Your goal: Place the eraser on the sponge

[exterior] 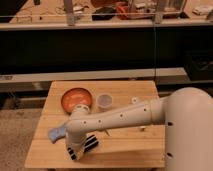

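- Reaching down near the wooden table's (131,146) front edge, the gripper (74,149) sits at the striped black eraser (88,144); whether it grips it cannot be told.
- Light blue sponge (56,132) lies just beside, uncovered.

A robotics lab or test room, set up with a small work table.

A white robot arm (125,117) reaches across a low, light wooden table (130,150), with its gripper (75,149) down at the near left part of the top. The table holds a few test props: a round orange bowl (76,98) and a small pale cup (104,102). The floor is speckled grey carpet (20,125). At the far side, a long cluttered workbench (100,22) with grey metal posts (70,12) runs above dark shelving.
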`<state>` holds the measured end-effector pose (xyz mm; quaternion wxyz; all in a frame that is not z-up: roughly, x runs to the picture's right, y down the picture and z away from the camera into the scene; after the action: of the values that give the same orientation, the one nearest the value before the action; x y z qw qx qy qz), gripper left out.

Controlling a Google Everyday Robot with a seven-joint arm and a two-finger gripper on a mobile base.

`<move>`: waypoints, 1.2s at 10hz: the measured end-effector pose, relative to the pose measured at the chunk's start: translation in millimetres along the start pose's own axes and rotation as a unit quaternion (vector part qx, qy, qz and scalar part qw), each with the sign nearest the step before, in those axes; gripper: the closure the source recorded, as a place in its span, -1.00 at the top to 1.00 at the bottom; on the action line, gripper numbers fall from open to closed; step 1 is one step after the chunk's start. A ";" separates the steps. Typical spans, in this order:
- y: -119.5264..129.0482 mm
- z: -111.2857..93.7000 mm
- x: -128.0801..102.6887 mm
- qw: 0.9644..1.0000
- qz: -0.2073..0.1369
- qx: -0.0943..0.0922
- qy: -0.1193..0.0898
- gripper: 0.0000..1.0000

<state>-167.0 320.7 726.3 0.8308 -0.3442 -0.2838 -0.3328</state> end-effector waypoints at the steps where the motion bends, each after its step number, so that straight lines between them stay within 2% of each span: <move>1: 0.7 -4.4 -1.0 1.000 0.000 0.002 0.002 -0.99; 2: 1.7 -5.8 -0.9 1.000 0.001 0.003 0.004 -0.98; 4: -0.8 -6.6 -3.2 1.000 -0.002 0.006 0.005 -0.74; 6: -2.1 -7.9 -3.6 1.000 -0.001 0.011 0.005 -0.29; 8: -3.4 -8.1 -3.5 1.000 -0.001 0.013 0.006 0.02; 10: -5.5 -8.5 -2.7 1.000 -0.001 0.018 0.006 0.47; 11: -6.3 -8.2 -2.9 1.000 -0.001 0.020 0.006 0.58; 12: -6.8 -9.5 -3.3 1.000 -0.001 0.021 0.007 0.60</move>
<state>-171.8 311.0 720.9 0.8394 -0.3240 -0.2856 -0.3299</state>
